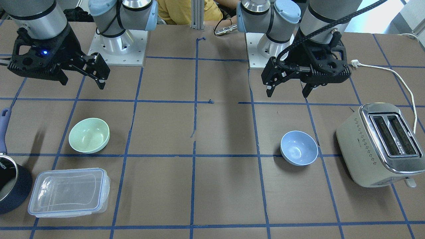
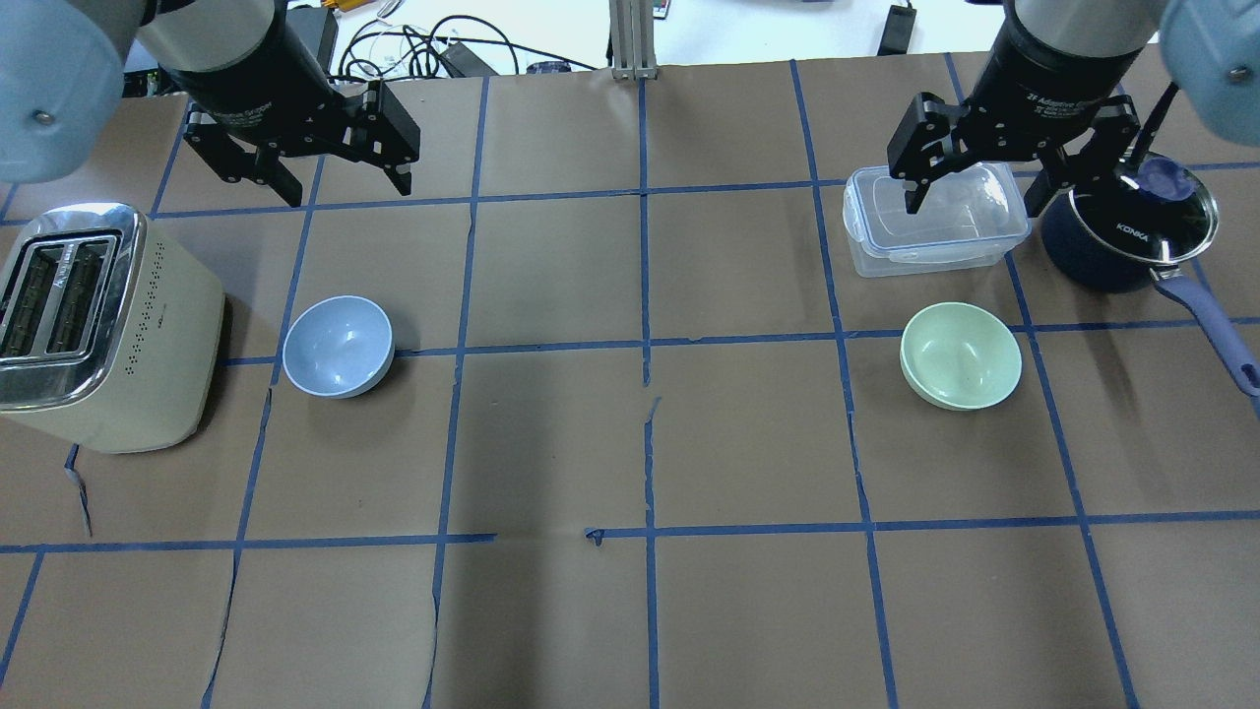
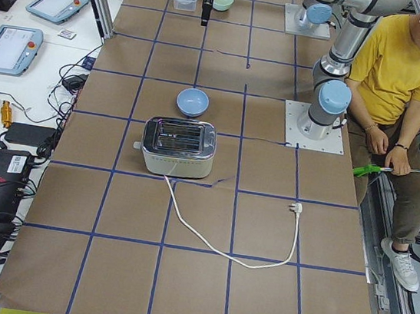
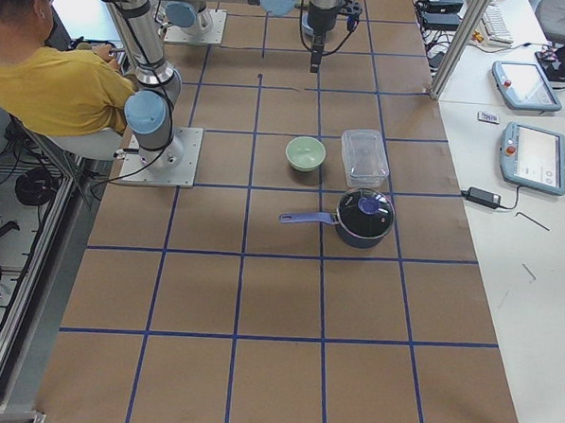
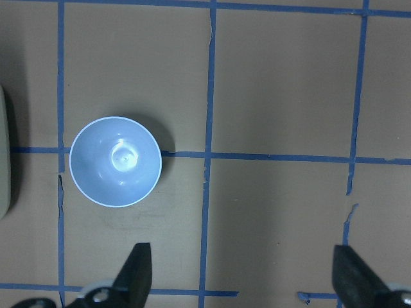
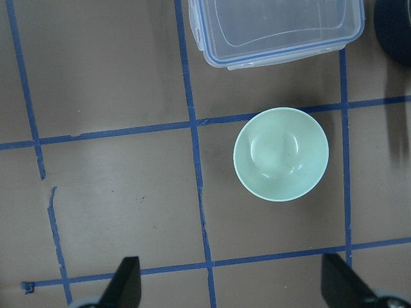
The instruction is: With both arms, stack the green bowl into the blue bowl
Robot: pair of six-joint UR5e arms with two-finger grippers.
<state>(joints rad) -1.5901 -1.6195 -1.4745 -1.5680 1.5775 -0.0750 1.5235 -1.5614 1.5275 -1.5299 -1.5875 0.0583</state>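
Observation:
The green bowl (image 1: 89,135) stands upright and empty on the table on the robot's right side; it also shows in the overhead view (image 2: 961,354) and the right wrist view (image 6: 281,154). The blue bowl (image 1: 298,147) stands upright and empty on the robot's left side, next to the toaster; it also shows in the overhead view (image 2: 339,346) and the left wrist view (image 5: 115,160). My left gripper (image 1: 287,93) hangs open and empty above the table, apart from the blue bowl. My right gripper (image 1: 83,83) hangs open and empty, apart from the green bowl.
A cream toaster (image 1: 378,142) with a white cord stands beside the blue bowl. A clear lidded container (image 1: 68,192) and a dark saucepan (image 1: 10,186) with a long handle stand beside the green bowl. A person in yellow sits behind the robot bases.

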